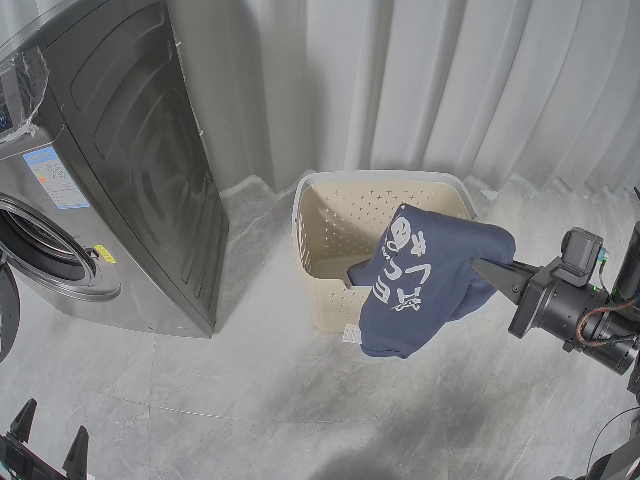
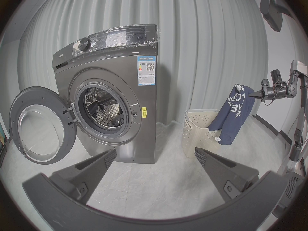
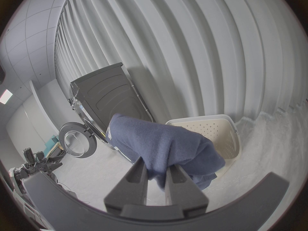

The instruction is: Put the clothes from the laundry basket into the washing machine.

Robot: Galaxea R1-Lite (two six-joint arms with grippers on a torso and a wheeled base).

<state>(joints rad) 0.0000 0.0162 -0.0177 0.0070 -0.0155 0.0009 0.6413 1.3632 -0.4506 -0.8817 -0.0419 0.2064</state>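
Observation:
A navy blue garment [image 1: 427,278] with white print hangs over the front right of the cream laundry basket [image 1: 333,221], partly trailing into it. My right gripper [image 1: 485,267] is shut on the garment's upper right edge, holding it above the basket rim; the fabric [image 3: 166,145] bunches between the fingers [image 3: 136,177]. The grey washing machine [image 1: 133,161] stands to the left, its round door [image 2: 41,125] swung open and the drum [image 2: 104,108] showing. My left gripper [image 2: 154,159] is open and holds nothing, low at the near left [image 1: 50,428], facing the machine.
White curtains [image 1: 413,68] hang behind the basket and machine. Grey marbled floor [image 1: 267,395] spreads between the machine, the basket and me. The open door juts out to the machine's front left.

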